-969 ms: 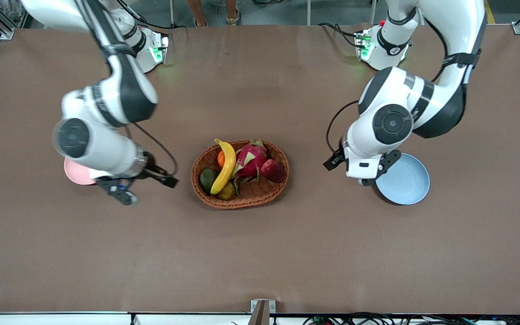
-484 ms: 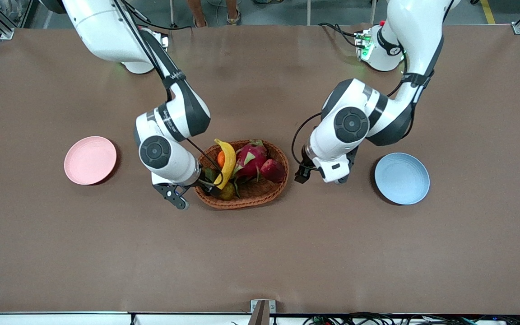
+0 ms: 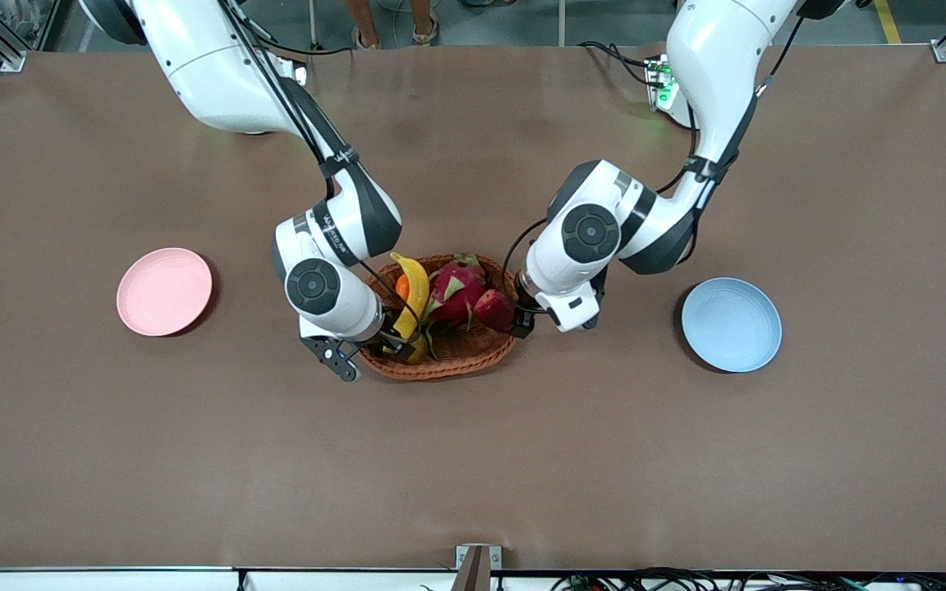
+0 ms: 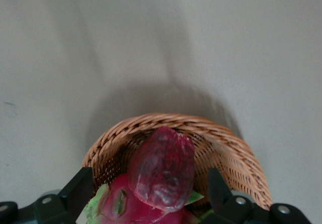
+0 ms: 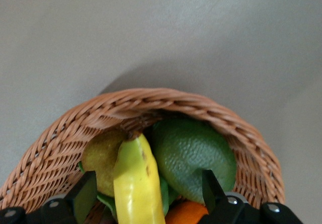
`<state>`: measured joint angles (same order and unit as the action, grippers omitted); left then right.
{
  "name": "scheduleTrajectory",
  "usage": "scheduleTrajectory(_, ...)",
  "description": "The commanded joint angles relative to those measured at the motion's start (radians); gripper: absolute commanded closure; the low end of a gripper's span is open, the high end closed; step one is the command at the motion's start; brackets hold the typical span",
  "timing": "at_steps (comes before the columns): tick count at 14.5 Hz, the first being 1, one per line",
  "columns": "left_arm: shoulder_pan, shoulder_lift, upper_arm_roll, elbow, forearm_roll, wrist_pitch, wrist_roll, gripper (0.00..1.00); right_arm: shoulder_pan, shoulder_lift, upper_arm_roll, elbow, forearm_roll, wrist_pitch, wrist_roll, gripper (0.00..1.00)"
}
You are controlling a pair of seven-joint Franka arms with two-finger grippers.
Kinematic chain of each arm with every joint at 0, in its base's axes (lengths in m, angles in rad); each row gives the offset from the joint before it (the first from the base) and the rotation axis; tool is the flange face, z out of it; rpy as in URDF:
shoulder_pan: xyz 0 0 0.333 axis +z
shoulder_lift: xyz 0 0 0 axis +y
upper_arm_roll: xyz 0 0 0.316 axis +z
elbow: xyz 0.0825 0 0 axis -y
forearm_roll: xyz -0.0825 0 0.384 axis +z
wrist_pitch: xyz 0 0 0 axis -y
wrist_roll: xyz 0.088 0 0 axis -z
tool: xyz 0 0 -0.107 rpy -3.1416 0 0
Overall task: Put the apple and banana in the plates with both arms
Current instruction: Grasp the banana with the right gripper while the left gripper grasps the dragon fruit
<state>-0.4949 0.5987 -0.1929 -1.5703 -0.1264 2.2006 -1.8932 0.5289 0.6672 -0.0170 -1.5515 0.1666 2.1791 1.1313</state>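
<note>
Brown table (image 3: 473, 460) fills the front view, with a wicker basket (image 3: 456, 357) in the middle of the frame. Inside the basket lie the banana (image 3: 413, 295), the apple (image 3: 493, 310), a pink dragon fruit (image 3: 452, 294), an orange (image 3: 401, 287), a green fruit (image 5: 193, 156) and a small yellow-green fruit (image 5: 100, 158).

Over the basket's end toward the right arm hangs the right gripper (image 5: 143, 191). Its fingers (image 5: 83, 194) are spread wide, one on each side of the banana's tip, not touching it.

Over the other end of the basket hangs the left gripper (image 4: 148, 186). Its fingers (image 4: 78, 189) are wide open too, and the apple sits right between them, leaning on the dragon fruit.

A pink plate (image 3: 164, 291) lies at the middle left of the front view, well apart from the basket. A blue plate (image 3: 731, 324) lies at the middle right.
</note>
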Motion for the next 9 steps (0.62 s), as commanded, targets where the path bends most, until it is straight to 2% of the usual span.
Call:
scheduleTrajectory(1, -0.028, 0.029, 0.007, 0.016, -0.018, 0.045, -0.010, 0.00, 0.020, 0.011, -0.009, 0.014, 0.013, -0.004, 0.025, 0.17)
scheduleTrajectory(4, -0.036, 0.042, 0.007, 0.015, -0.016, 0.056, -0.015, 0.00, 0.034, 0.028, -0.009, 0.016, 0.014, 0.016, 0.073, 0.18)
scheduleTrajectory(5, -0.042, 0.043, 0.007, 0.015, -0.015, 0.056, -0.015, 0.00, 0.036, 0.031, -0.008, 0.014, 0.013, 0.033, 0.088, 0.23)
scheduleTrajectory(6, -0.045, 0.046, 0.009, 0.015, -0.013, 0.056, -0.015, 0.00, 0.040, 0.035, -0.008, 0.014, 0.013, 0.033, 0.088, 0.33)
scheduleTrajectory(7, -0.047, 0.052, 0.009, 0.016, -0.012, 0.060, -0.017, 0.00, 0.042, 0.037, -0.008, 0.014, 0.013, 0.034, 0.088, 0.48)
scheduleTrajectory(9, -0.054, 0.058, 0.009, 0.016, -0.012, 0.077, -0.017, 0.00, 0.031, 0.034, -0.008, 0.018, 0.013, 0.030, 0.076, 0.90)
